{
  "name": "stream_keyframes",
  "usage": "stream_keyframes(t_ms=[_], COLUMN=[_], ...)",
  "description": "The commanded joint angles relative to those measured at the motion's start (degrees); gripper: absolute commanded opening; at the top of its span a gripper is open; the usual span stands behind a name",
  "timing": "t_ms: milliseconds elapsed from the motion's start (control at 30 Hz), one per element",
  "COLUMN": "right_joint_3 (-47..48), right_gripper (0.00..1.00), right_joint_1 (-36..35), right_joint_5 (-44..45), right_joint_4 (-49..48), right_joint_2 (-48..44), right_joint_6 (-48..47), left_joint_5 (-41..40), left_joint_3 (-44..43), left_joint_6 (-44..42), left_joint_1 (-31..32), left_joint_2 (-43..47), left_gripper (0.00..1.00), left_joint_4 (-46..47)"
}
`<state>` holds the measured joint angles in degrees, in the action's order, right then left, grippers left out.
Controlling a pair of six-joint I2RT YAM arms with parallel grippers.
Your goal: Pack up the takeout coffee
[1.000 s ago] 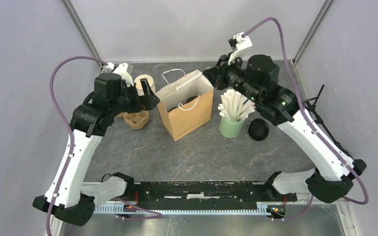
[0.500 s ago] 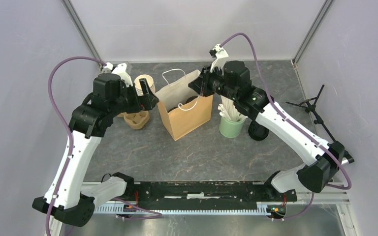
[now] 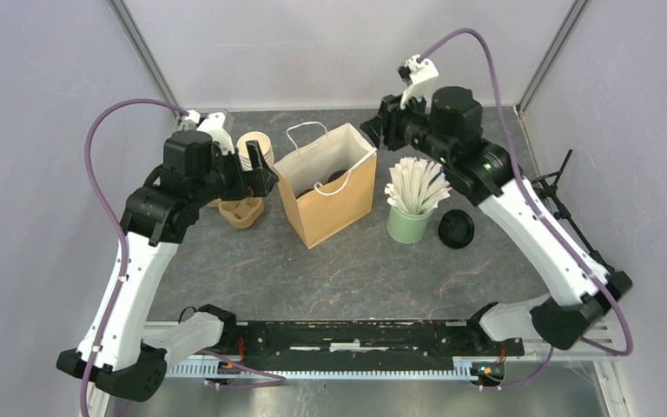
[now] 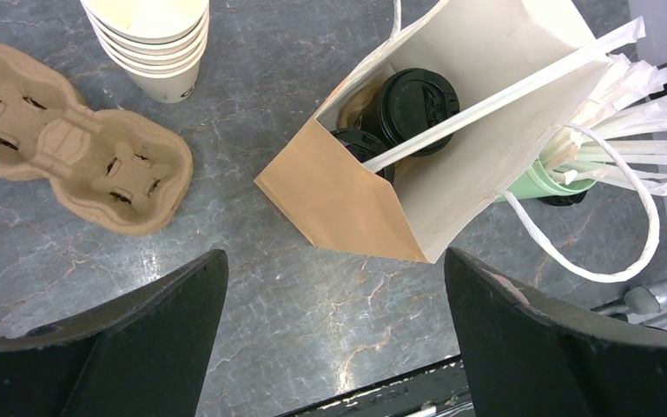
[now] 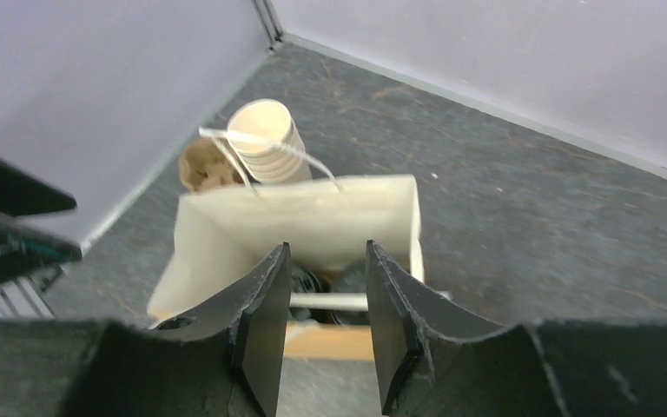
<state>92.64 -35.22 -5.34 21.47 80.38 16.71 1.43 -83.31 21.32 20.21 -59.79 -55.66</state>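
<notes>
Top external view, from the left: the left gripper [image 3: 259, 171] is seen spread fully wide and empty. It is held high just left of the bag [image 3: 330, 204], probably so that its camera is kept on the bag's mouth. Beneath it a carrier [image 4: 78, 156] and a cup stack [image 4: 152, 43] are set on the table, apart from the bag. The bag is stood upright with its mouth open. Both coffees [image 4: 417, 97] are seen inside it, side by side at the bottom, lids up, so the packing is judged done or nearly so. A white paper-wrapped straw is slanted in the mouth above them. The right gripper [image 5: 326, 261] is held above the bag's far right side, jaws partly open with nothing between them. The coffees lie below and just ahead of it, untouched. Further right, a stick cup [image 3: 410, 221] and a loose lid [image 3: 457, 228] are set on the table.
</notes>
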Motion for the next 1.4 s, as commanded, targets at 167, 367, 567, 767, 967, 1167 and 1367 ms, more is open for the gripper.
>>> stream_keyframes(t_ms=[167,367,567,767,967,1167,1367], right_joint_3=[-9.9,-11.4,-17.8,-17.8,-18.0,-20.0,-20.8], right_gripper=[0.39,0.43,0.51,0.53,0.47,0.47,0.45], right_joint_1=[-0.1,-0.1,-0.1,-0.1,-0.1,-0.1,-0.1], right_joint_5=[6.5,2.7,-1.2,-1.4,1.3,1.0,1.1], right_joint_4=[16.4,22.7,17.5,16.0,17.0,17.2,16.9], right_joint_2=[-15.0,-14.2,-13.9,-10.5,-9.3,-9.4,-8.8], right_joint_6=[-11.0,-10.5,-11.4,-13.4,-14.2,-15.0,-15.3], left_joint_5=[-1.2,-0.9,0.5,1.3,1.1,1.3,1.1], left_joint_3=[-1.3,-1.0,-0.6,-0.7,-0.7,-0.5,-0.5], left_joint_6=[-3.0,-2.9,-2.4,-2.5,-2.8,-2.5,-2.7], left_joint_1=[-0.4,-0.4,-0.3,-0.3,-0.4,-0.3,-0.4], left_joint_2=[-0.2,0.0,0.6,0.7,1.1,0.7,0.7], left_gripper=[1.0,1.0,1.0,1.0,1.0,1.0,1.0], left_joint_4=[0.4,0.4,0.4,0.4,0.4,0.4,0.4])
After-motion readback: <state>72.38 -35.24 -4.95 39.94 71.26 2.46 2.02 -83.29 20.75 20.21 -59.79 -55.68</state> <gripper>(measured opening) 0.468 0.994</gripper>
